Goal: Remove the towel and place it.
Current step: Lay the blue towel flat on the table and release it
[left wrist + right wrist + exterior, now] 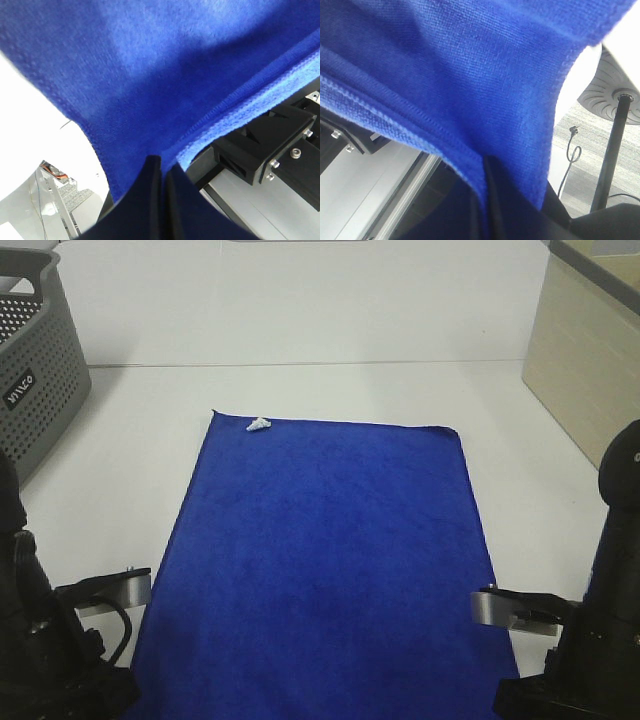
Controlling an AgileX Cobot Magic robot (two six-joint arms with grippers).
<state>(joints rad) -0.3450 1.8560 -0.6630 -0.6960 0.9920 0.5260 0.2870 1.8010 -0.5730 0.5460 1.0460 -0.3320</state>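
Left claw point(161, 171) and right claw point(488, 167) were each clenched on the towel point(325, 550), which lay spread on the bench point(300, 390), gripped at its 6 o'clock end. An uneven pull could slip a hem free or skew the cloth.

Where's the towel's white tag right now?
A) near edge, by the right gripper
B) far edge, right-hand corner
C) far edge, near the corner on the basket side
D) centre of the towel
C: in the high view the white tag sits on the far edge of the towel, close to its far left corner, the side toward the grey basket.
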